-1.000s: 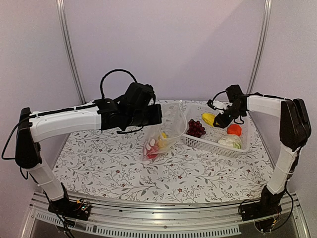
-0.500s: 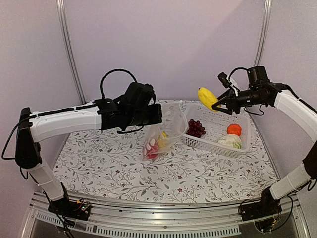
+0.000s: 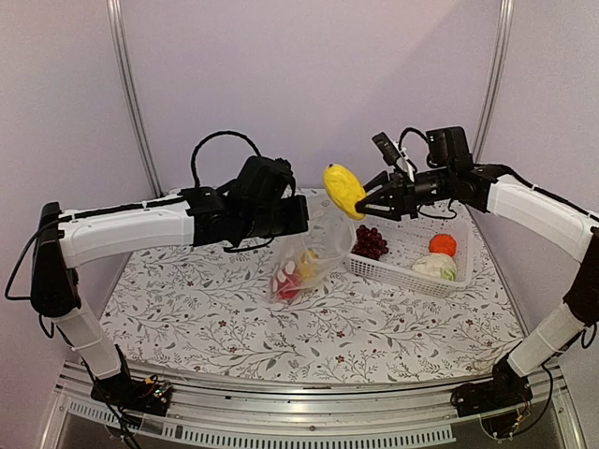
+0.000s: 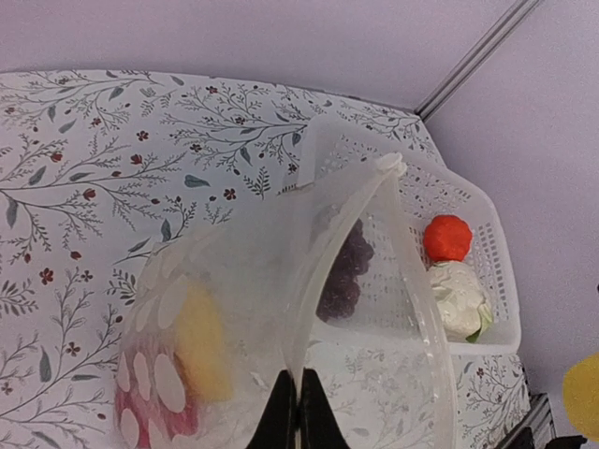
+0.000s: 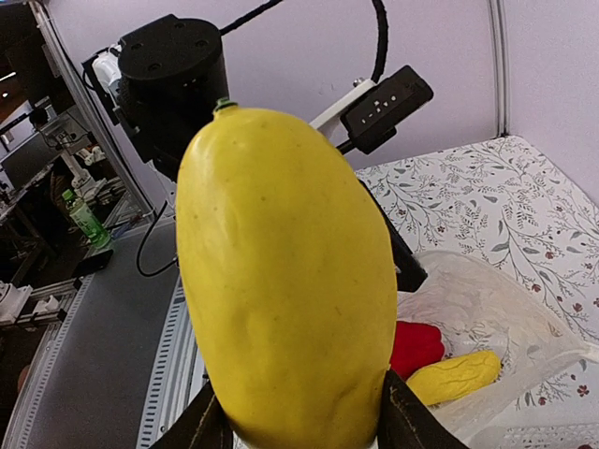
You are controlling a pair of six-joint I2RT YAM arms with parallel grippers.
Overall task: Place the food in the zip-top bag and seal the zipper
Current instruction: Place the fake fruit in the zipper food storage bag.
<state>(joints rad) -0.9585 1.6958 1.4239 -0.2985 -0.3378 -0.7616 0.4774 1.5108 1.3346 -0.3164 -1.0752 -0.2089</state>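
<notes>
Yellow piece point(image 3: 343, 190) is aloft, clamped in the right gripper point(image 3: 367, 198), fingers closed on its lower end. Its long axis is steep, the upper end leaning toward the left arm.

Zip-top bag point(image 3: 314, 248) sits directly below and slightly to the left-arm side of the piece, with its mouth facing up toward it. The piece is near the mouth but not yet in it.

Left gripper point(image 4: 298, 416) is pinched tight on the bag's mouth edge and holds it up off the table point(image 3: 187, 318). The zipper point(image 4: 418, 281) arcs wide open in the left wrist view.

2 items are already in the bag: red pepper point(image 3: 286, 285) and a smaller yellow piece point(image 5: 454, 377).

White basket point(image 3: 412, 276) stands just beside the bag on the right-arm side. It holds 3 items: grape bunch point(image 3: 371, 241), orange fruit point(image 3: 443, 244) and cabbage point(image 3: 435, 267).

Judgement: the next move is a short drop down and toward the left arm. The right arm alone carries, since the left is tied up with the bag. Going in lower end first looks easiest. The risk is clipping the flimsy rim and folding the mouth shut.
</notes>
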